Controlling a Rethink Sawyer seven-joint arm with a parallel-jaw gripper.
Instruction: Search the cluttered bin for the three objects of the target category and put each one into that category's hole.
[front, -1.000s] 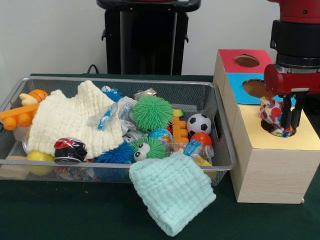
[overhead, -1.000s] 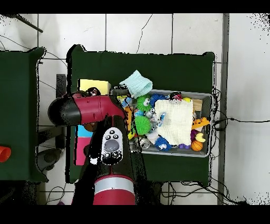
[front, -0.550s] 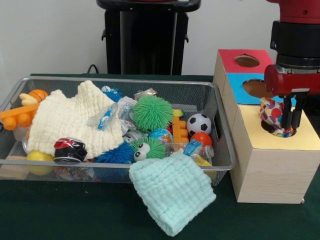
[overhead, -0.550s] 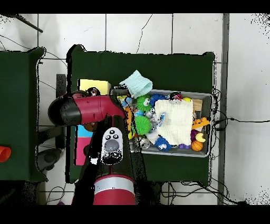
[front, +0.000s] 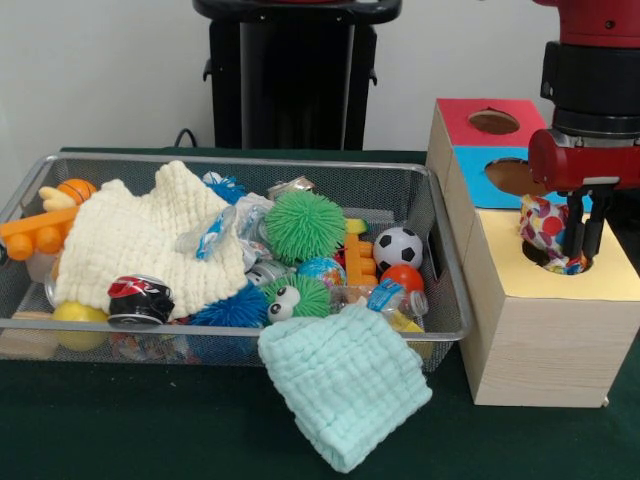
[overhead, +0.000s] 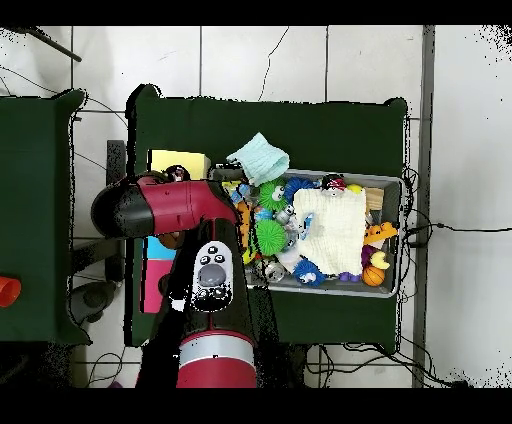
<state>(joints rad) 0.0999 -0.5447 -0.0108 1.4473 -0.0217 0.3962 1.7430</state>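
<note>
**Legible markings: none**

No text, brand, number or sign can be read in either view. The crushed can (front: 139, 298) at the front of the wire bin (front: 448, 300) carries a red and white print, and the bottle (front: 385, 297) beside the orange ball has a blue label, but their lettering is too small to make out. The coloured tops of the wooden box (front: 545, 345) bear no lettering.

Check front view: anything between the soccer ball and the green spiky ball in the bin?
Front view: between the green spiky ball and the soccer ball sit orange building blocks with a yellow piece on top. Overhead view is too cluttered to confirm.
</note>
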